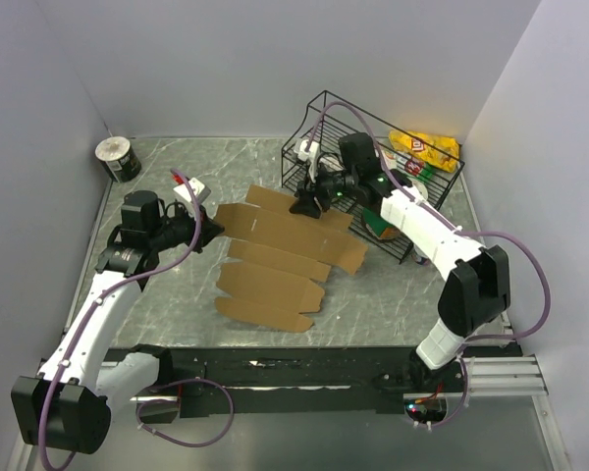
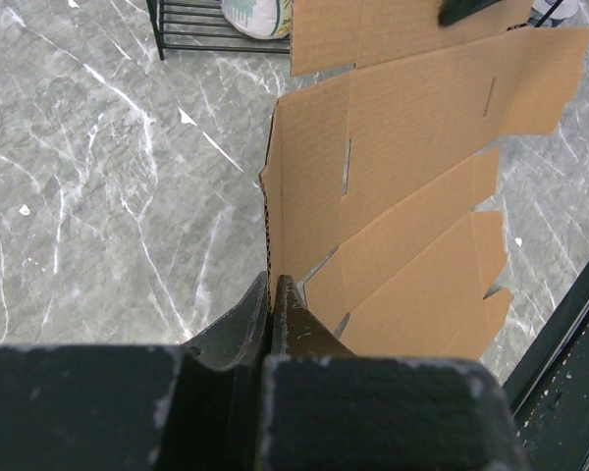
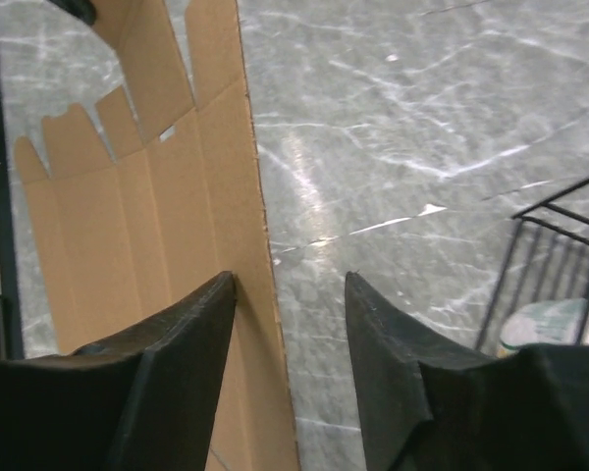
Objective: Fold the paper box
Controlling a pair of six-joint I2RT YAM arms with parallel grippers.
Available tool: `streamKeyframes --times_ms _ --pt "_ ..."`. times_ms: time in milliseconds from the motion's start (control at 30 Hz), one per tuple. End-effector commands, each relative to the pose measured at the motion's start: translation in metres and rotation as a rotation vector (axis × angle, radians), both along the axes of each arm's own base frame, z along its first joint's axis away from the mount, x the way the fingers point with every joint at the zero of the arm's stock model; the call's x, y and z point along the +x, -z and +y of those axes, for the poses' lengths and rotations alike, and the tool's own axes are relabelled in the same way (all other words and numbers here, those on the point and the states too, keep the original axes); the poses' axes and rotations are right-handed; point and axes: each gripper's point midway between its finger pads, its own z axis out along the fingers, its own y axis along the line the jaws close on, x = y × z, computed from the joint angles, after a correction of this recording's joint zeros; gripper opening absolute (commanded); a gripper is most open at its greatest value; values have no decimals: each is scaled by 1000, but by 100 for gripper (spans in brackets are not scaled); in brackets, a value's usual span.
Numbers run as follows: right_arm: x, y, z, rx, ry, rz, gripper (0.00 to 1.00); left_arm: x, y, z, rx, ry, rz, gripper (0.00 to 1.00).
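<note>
The flat brown cardboard die-cut sheet is held up above the grey marbled bench between both arms. The left fingers are pressed together, pinching the sheet's edge. The right fingers stand partly apart astride the opposite edge, gripping nothing.

- We see a plain brown paper box with no print.
- Our table is grey with thin white lines, like marble.
- We see a black wire basket and a yellow bag.
- The left gripper and right gripper look black to us.
- We see purple cables.
</note>
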Motion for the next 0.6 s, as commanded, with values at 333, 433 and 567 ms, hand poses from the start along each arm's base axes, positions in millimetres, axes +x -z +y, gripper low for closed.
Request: streamKeyframes --times_ms 333,433,567 --pt "-16 -11 8 17 -82 100 35 5 -5 0 14 -28 -37 1" --pt "-16 -13 5 21 -54 75 23 9 -3 2 17 -45 -27 1" --pt "-17 -4 1 11 -22 63 14 9 -2 0 9 -43 -22 1"
